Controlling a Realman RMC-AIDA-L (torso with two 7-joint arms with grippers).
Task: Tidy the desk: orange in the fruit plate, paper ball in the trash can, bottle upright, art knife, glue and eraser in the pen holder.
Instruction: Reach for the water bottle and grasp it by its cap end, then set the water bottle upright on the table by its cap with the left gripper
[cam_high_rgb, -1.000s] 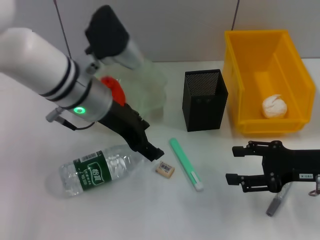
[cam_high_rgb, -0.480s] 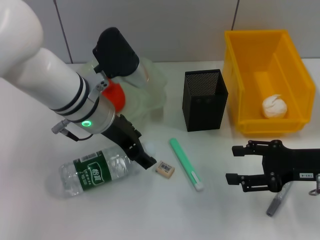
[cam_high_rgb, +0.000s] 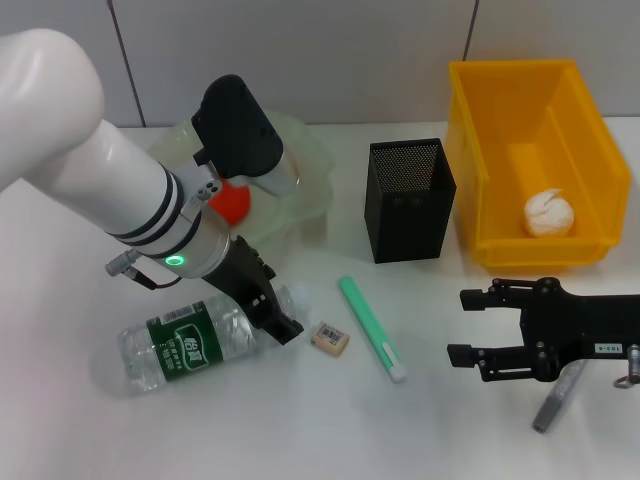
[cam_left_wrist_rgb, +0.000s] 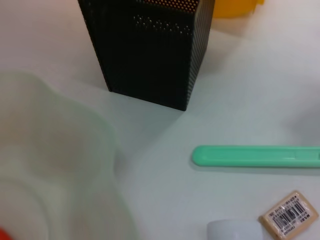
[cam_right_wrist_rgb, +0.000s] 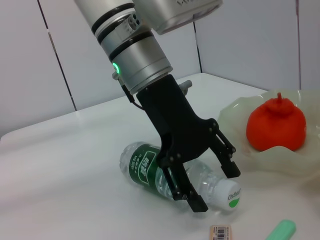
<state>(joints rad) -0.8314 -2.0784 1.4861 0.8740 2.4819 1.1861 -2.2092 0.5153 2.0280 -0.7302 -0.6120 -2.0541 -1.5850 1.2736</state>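
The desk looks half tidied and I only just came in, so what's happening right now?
The left gripper is open, straddling the neck end of the bottle, which lies on its side. The orange sits in the fruit plate and the paper ball is in the trash can. The eraser and a green stick lie on the table beside the pen holder. The right gripper hovers open near a grey tool.

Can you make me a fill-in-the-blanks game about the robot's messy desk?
1. The bottle is lying on its ____.
2. The paper ball sits inside the ____ bin.
3. The orange rests in the pale-green fruit ____.
4. The left claw is open around the bottle's ____ end.

Missing words: side; yellow; plate; cap
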